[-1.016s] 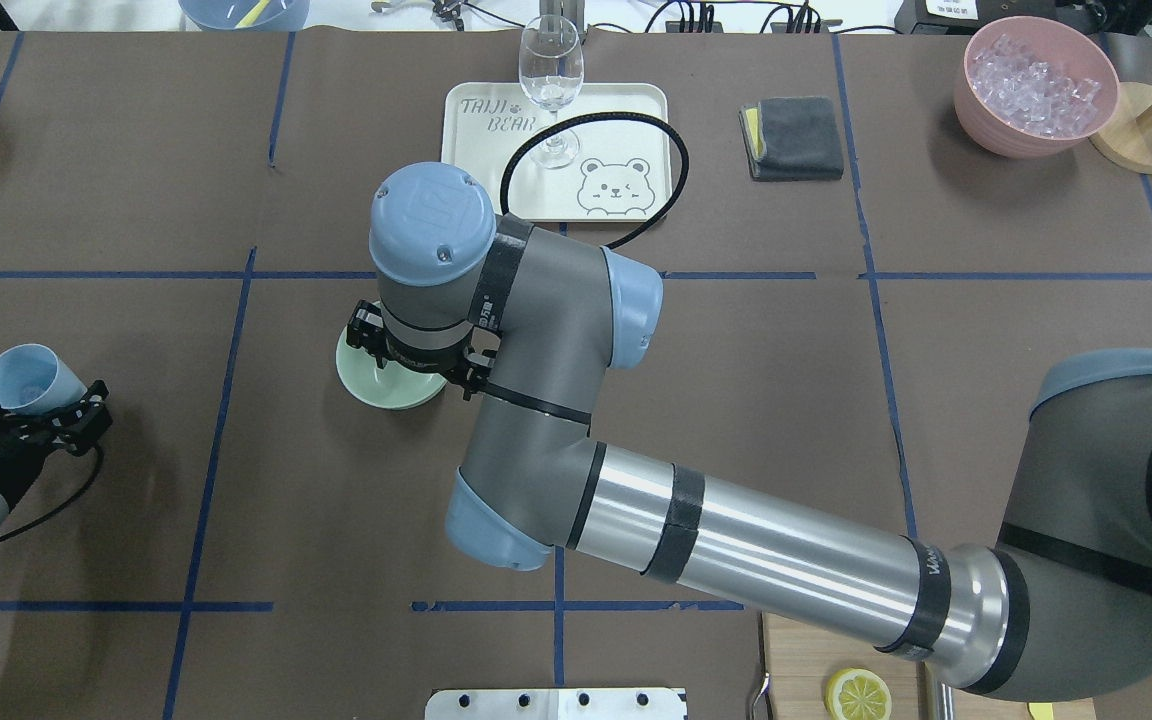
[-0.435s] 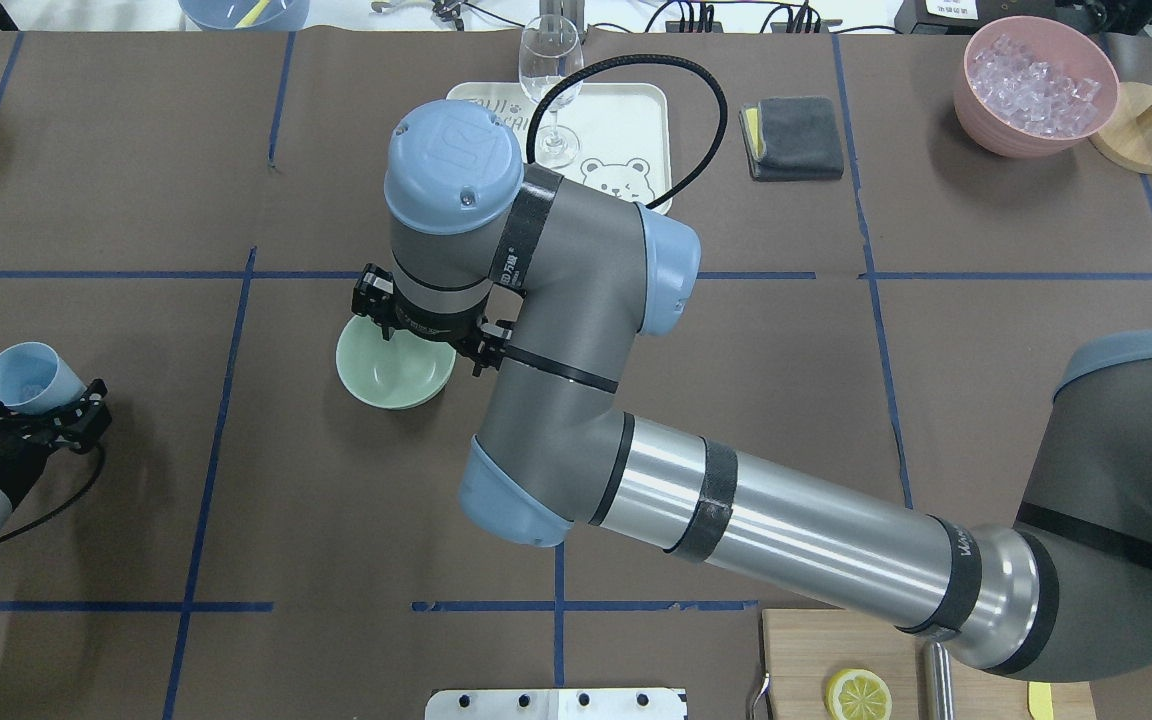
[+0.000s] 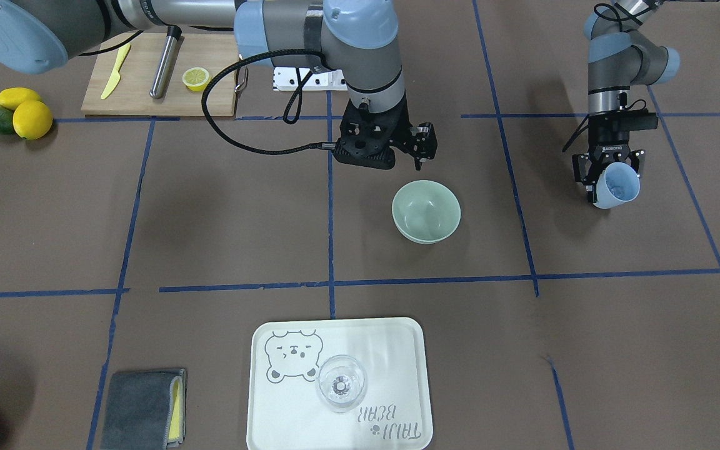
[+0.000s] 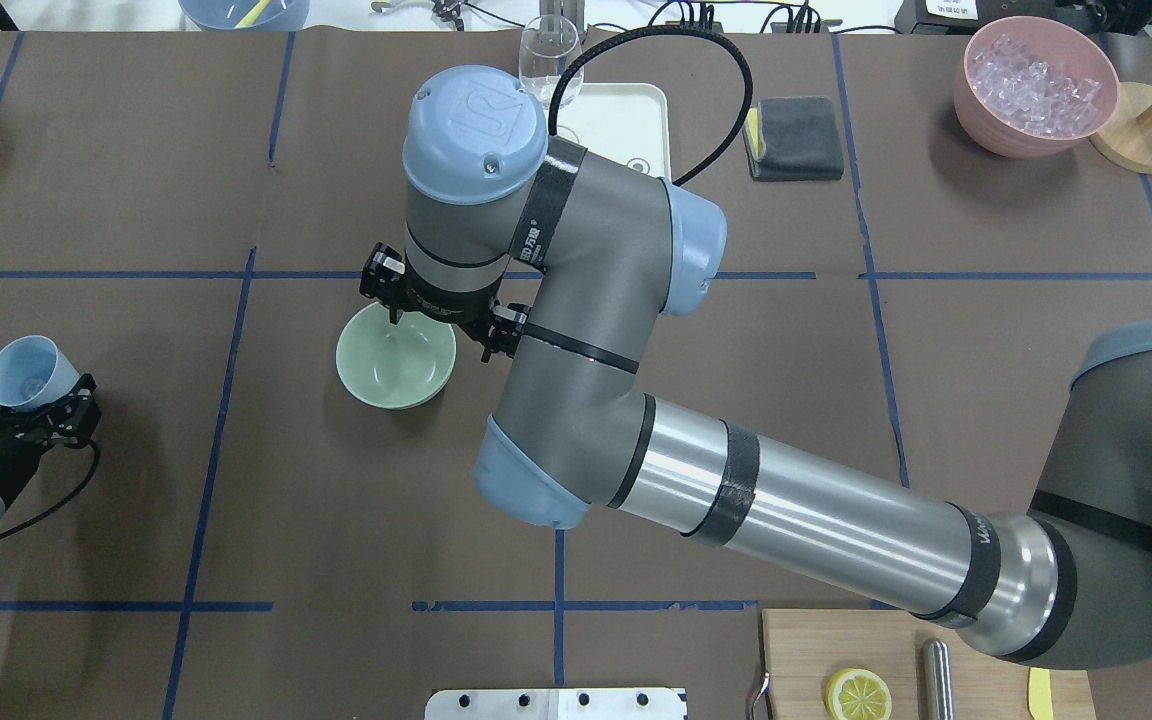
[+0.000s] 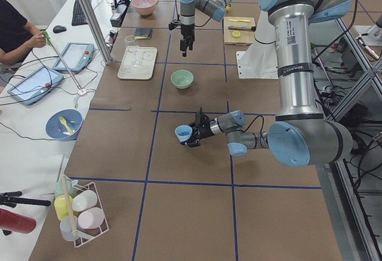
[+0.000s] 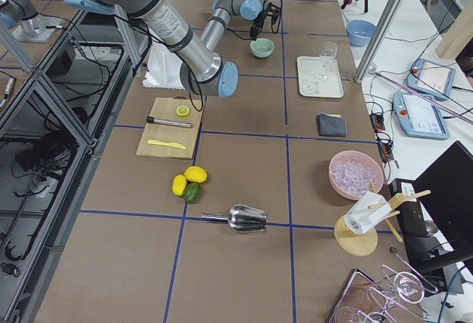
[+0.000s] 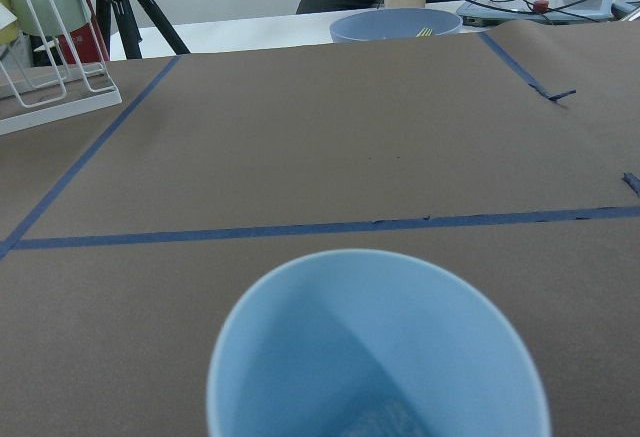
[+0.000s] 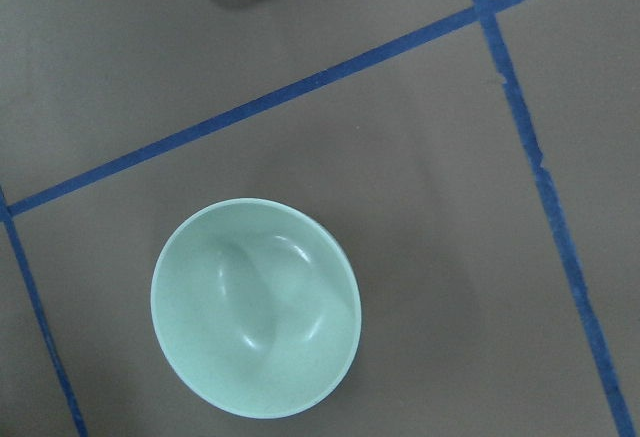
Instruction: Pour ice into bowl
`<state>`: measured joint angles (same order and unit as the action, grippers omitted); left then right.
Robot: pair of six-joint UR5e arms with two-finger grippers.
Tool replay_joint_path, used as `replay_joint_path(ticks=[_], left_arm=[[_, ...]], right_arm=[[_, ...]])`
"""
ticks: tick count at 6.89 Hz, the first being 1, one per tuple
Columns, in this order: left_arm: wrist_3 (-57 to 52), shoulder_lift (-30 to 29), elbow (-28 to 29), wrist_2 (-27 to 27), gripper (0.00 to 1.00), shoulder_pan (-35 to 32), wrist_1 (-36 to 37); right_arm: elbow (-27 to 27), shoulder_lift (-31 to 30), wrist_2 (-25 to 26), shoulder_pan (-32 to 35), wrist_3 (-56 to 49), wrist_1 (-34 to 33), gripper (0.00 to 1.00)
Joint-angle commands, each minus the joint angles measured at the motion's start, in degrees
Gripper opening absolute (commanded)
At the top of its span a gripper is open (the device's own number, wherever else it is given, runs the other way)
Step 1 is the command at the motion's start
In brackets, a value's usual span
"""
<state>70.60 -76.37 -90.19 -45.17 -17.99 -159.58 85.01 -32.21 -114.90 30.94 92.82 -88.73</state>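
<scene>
The pale mint-green bowl (image 3: 426,211) stands empty on the brown table, also in the overhead view (image 4: 391,365) and the right wrist view (image 8: 255,307). My right gripper (image 3: 365,164) hangs open and empty above the bowl's robot-side rim, not touching it. My left gripper (image 3: 610,172) is shut on a light blue cup (image 3: 617,185), held tilted above the table well to the bowl's side (image 4: 21,368). A little clear ice (image 7: 385,422) shows at the cup's bottom.
A pink container (image 4: 1034,130) full of ice cubes stands at the far right corner. A cream tray (image 3: 397,350) bears a clear glass (image 3: 341,382). A grey cloth (image 3: 141,406), a cutting board (image 3: 141,103) with a lemon slice (image 3: 195,78), and lemons (image 3: 29,115) lie about.
My right arm has lifted and drawn back off the bowl, which now shows almost whole. My left gripper with the cup has hardly moved.
</scene>
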Motion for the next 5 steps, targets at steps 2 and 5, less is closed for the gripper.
replay_joint_path(ticks=[2, 5], left_arm=[[-12.13, -0.44, -8.06, 0.08, 0.0, -0.03, 1.37], [-23.26, -8.83, -15.88, -0.18, 0.0, 0.06, 16.7]], right_arm=[[12.95, -12.75, -1.64, 2.72, -3.24, -1.1, 1.0], [17.38, -19.56, -1.11, 4.21, -8.97, -0.74, 1.0]])
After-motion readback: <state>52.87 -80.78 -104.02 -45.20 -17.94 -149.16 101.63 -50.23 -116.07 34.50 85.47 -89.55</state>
